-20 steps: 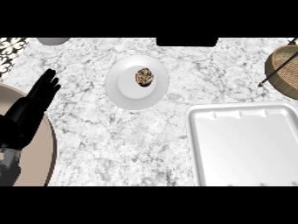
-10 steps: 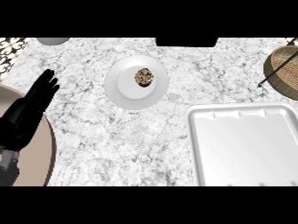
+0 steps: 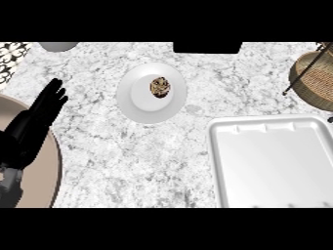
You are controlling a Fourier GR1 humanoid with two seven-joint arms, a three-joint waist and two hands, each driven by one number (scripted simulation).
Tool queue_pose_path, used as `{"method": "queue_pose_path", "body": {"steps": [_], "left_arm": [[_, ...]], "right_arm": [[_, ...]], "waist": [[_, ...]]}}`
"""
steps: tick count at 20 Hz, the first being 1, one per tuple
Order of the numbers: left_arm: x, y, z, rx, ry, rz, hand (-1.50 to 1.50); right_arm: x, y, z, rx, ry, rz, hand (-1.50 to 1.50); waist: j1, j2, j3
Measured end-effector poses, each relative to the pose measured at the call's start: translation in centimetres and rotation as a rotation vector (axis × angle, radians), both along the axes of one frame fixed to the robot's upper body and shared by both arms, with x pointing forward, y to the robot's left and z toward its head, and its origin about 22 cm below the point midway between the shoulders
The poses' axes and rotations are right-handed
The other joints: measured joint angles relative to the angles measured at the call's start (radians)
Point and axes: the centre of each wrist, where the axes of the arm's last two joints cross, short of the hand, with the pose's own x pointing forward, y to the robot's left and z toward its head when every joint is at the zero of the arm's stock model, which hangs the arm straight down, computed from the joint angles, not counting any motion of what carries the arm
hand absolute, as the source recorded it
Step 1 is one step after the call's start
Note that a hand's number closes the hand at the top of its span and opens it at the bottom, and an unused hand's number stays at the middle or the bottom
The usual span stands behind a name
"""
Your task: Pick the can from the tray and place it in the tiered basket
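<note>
Resting at the worktop's left edge, my left robot hand (image 3: pixel 33 128) is spread open with straight fingers pointing toward the far edge, holding nothing; my right robot hand does not show. Under everything lies the marbled grey-and-white worktop (image 3: pixel 111 161). Toward the near right corner sits the white tray (image 3: pixel 280 166), its bare inside showing and no can to be seen on it. At the far right corner stands the tiered basket (image 3: pixel 326 80), a woven round bowl in a dark wire frame, partly cut off by the view; I cannot tell whether the can is in it. Near the far edge, left of centre, a white plate (image 3: pixel 143 100) carries a small brown speckled item (image 3: pixel 160 87).
</note>
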Motion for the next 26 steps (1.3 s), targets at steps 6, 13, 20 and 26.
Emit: {"method": "queue_pose_path", "body": {"steps": [6,13,20,26], "left_arm": [[0.0,-0.4,0.1,0.0,-0.01,-0.008,0.0],[0.3,-0.9,0.2,-0.006,-0.01,-0.016,0.0],[0.5,-0.6,0.3,-0.006,-0.005,-0.018,0.0],[0.4,-0.8,0.1,-0.005,-0.015,-0.014,0.0]], "right_arm": [[0.9,0.6,-2.6,-0.023,-0.048,-0.046,1.5],[2.7,2.1,-3.9,0.051,-0.165,-0.08,-1.5],[3.6,2.8,-3.9,0.074,-0.185,-0.066,-1.5],[3.7,2.4,-3.2,0.256,-0.244,-0.077,-1.5]], "waist": [[0.007,0.006,0.002],[0.018,0.02,0.009],[0.021,0.022,0.009],[0.018,0.025,0.013]]}}
